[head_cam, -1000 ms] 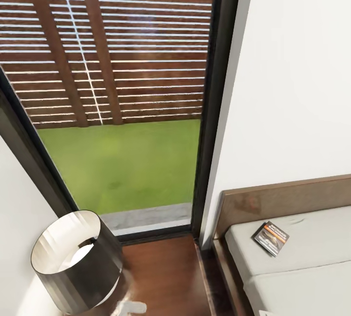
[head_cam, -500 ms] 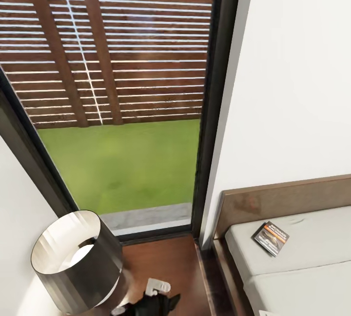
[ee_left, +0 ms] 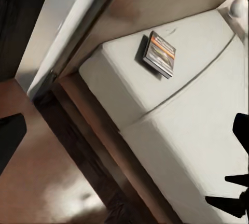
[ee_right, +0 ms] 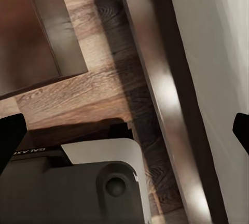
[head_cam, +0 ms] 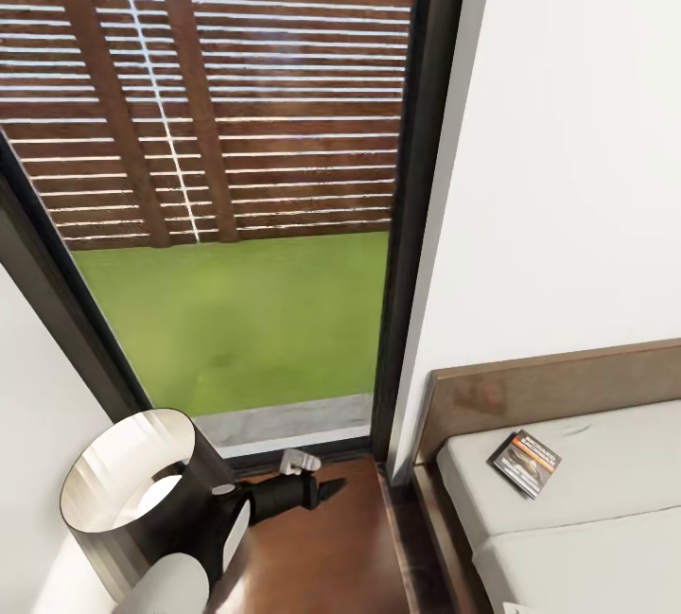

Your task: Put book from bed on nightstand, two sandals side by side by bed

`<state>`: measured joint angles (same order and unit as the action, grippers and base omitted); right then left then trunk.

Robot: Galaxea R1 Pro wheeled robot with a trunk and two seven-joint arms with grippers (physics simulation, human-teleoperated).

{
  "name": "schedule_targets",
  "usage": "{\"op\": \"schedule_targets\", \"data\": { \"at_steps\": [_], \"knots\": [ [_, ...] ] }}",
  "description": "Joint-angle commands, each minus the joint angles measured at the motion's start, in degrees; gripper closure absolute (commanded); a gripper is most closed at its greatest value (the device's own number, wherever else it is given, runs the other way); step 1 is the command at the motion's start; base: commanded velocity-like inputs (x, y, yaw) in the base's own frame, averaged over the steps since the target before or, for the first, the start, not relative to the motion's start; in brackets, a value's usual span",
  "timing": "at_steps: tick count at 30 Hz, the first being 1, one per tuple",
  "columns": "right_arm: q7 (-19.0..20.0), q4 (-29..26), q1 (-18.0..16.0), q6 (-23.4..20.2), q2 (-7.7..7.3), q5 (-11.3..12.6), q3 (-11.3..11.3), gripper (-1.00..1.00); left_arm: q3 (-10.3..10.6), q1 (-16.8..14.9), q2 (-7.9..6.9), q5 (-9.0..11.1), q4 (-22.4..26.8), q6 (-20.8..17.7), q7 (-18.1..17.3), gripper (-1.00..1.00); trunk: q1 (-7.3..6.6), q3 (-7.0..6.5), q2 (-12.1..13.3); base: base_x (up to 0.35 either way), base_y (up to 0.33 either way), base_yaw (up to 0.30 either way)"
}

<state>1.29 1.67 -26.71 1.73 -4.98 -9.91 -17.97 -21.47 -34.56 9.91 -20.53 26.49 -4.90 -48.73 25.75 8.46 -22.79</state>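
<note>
The book (head_cam: 525,463) lies flat on the off-white mattress of the bed (head_cam: 605,538), close to the dark headboard (head_cam: 549,392); the left wrist view looks down on the book (ee_left: 160,54). My left gripper (head_cam: 320,480) hovers over the glossy nightstand top (head_cam: 322,548), left of the bed and well short of the book. Its dark fingers (ee_left: 10,141) stand wide apart, open and empty. My right gripper (ee_right: 124,130) hangs low over the plank floor beside the bed frame, fingertips (ee_right: 10,136) spread, holding nothing. The sandals are out of view.
A dark drum-shaped lamp (head_cam: 151,500) stands on the nightstand's left part, right beside my left forearm. The tall black-framed window (head_cam: 416,198) and white wall rise behind. The robot's grey base (ee_right: 78,187) sits beside the bed frame (ee_right: 155,89).
My left arm has risen from the bottom edge and stretched forward over the nightstand towards the window. Book, lamp and camera have stayed still.
</note>
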Motion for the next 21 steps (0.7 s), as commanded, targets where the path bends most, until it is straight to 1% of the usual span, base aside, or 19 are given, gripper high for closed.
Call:
{"op": "schedule_targets", "data": {
  "at_steps": [1, 3, 7, 21],
  "knots": [
    [0.12, 0.14, -0.09, 0.19, -0.04, -0.55, -0.49, -1.00, -0.50, -0.09, 0.08, -0.09, 0.95, -0.62, -2.06, -1.00, 0.04, 0.16, -0.12, 0.000, 0.000, 0.000],
    [0.15, 0.12, -0.09, 0.15, -0.09, -0.55, -0.52, -1.00, -0.55, -0.12, 0.08, 0.32, 1.61, -0.71, -3.48, -1.00, 0.04, 0.27, -0.12, 0.000, 0.000, 0.000],
    [0.30, 0.10, -0.09, 0.12, -0.40, -0.55, -0.56, -1.00, -0.64, -0.14, 0.08, 0.70, 1.85, -0.68, -4.56, -1.00, 0.04, 0.57, -0.12, 0.000, 0.000, 0.000],
    [0.42, -0.42, -0.09, 0.08, -0.62, -0.59, -0.80, -1.00, -0.68, -0.15, 0.08, 0.75, 1.73, -0.55, -4.42, -1.00, 0.04, 1.81, -0.12, 0.000, 0.000, 0.000]
  ]
}}
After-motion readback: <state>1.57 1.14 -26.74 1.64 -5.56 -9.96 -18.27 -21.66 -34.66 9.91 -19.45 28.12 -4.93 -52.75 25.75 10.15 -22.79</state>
